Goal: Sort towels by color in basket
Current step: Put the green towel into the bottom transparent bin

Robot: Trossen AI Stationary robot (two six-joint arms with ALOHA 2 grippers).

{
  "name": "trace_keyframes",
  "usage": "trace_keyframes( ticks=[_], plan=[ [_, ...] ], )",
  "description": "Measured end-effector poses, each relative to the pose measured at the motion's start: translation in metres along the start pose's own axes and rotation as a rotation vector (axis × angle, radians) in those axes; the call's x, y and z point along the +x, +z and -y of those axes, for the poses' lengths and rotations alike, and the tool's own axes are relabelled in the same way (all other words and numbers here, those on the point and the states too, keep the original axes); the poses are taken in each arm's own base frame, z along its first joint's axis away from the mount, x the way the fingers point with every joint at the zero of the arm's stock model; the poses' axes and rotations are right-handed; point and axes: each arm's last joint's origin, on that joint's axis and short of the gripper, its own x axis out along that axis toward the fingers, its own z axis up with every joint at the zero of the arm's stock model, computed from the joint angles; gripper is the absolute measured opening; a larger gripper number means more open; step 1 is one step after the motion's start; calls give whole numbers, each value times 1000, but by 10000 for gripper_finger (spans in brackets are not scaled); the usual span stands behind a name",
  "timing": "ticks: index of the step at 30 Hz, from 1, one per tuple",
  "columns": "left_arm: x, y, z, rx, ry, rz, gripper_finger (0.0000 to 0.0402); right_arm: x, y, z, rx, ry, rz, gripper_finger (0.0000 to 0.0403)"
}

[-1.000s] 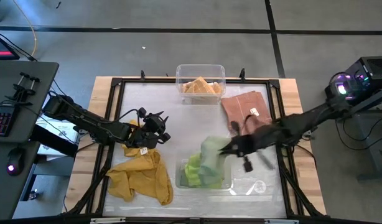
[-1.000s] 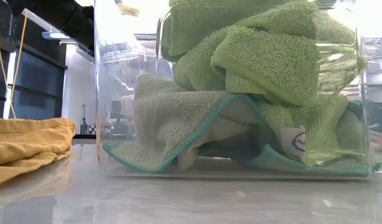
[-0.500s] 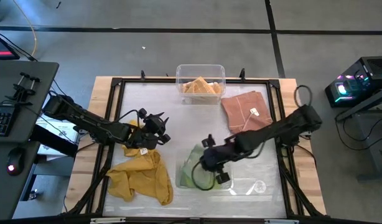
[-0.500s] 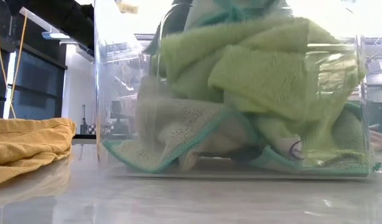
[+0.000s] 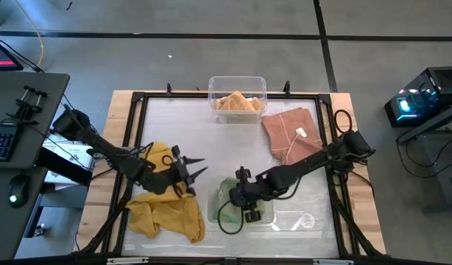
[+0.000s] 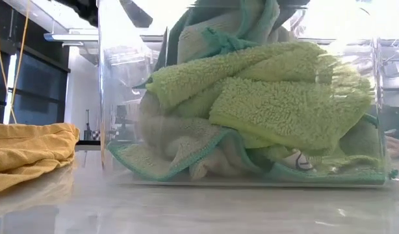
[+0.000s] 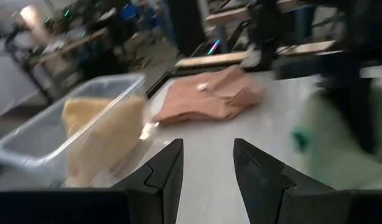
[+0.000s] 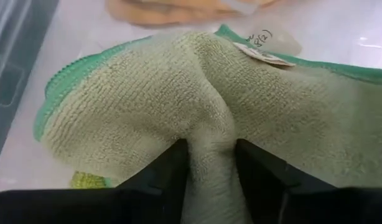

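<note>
Two dark arms reach inward over the table. The right gripper (image 5: 238, 197) stretches low across from the right edge, its fingers parted around a fold of the pale green towel with a darker green hem (image 8: 178, 99) over the clear plastic bin (image 6: 115, 97) at the near edge. The left gripper (image 5: 191, 171), fingers spread and empty, hovers above the crumpled mustard-yellow towel (image 5: 166, 210).

Light green towels (image 6: 264, 110), teal-edged; mustard towel (image 5: 166, 210); peach towel (image 5: 288, 131), possibly salmon.
</note>
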Motion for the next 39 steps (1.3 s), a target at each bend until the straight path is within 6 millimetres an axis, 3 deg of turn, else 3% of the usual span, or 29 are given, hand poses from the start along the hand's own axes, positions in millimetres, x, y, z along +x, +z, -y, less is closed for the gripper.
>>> trace_keyframes(
  ticks=[8, 12, 16, 20, 27, 33, 39],
  plan=[
    [-22, 5, 16, 93, -94, 63, 127, -37, 17, -33, 39, -23, 29, 135],
    [-25, 4, 18, 74, -108, 64, 127, -42, 19, -45, -27, -57, 64, 127],
    [-25, 3, 18, 57, -110, 52, 127, -32, 19, -47, 25, -226, 188, 110],
    [-25, 2, 18, 45, -111, 48, 127, -17, 7, -48, 35, -172, 140, 98],
    [-24, 1, 18, 52, -108, 42, 127, -33, 10, -52, 50, -241, 221, 94],
    [-25, 1, 18, 19, -109, 39, 127, -42, 10, -38, 245, -357, 258, 94],
    [-25, -1, 18, 14, -109, 26, 127, -11, -11, -35, 290, -239, 121, 93]
  ],
)
